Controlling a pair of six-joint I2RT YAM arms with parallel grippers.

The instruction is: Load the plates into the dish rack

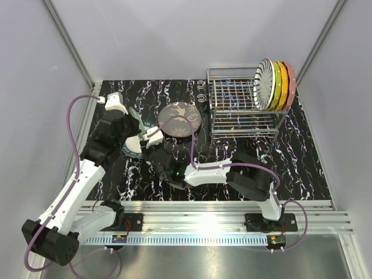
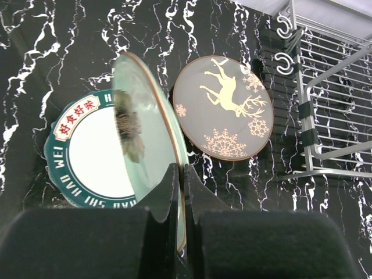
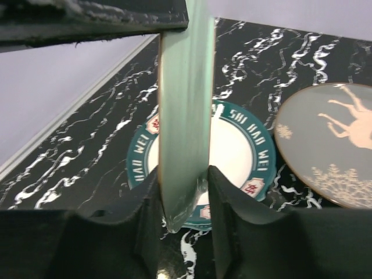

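Handover turns on the pale green plate (image 2: pixel 148 133), upright on edge, pinched tight by the left pincer (image 2: pixel 181 173) and straddled at its rim by the right pincer (image 3: pixel 183 189), part open, grip uncertain; the dish rack (image 1: pixel 239 110) lies to the right pincer's right, nearer that arm.

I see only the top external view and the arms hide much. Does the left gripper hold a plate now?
Observer: Yes. The left wrist view shows the left gripper shut on the rim of a pale green plate, held on edge.
Operator: Where is the right gripper?
Observer: Its wrist view shows the right gripper with one finger on each side of that plate; whether it pinches, I cannot tell.
Operator: What lies below?
Observer: A white plate with a teal rim that bears lettering, lying flat.
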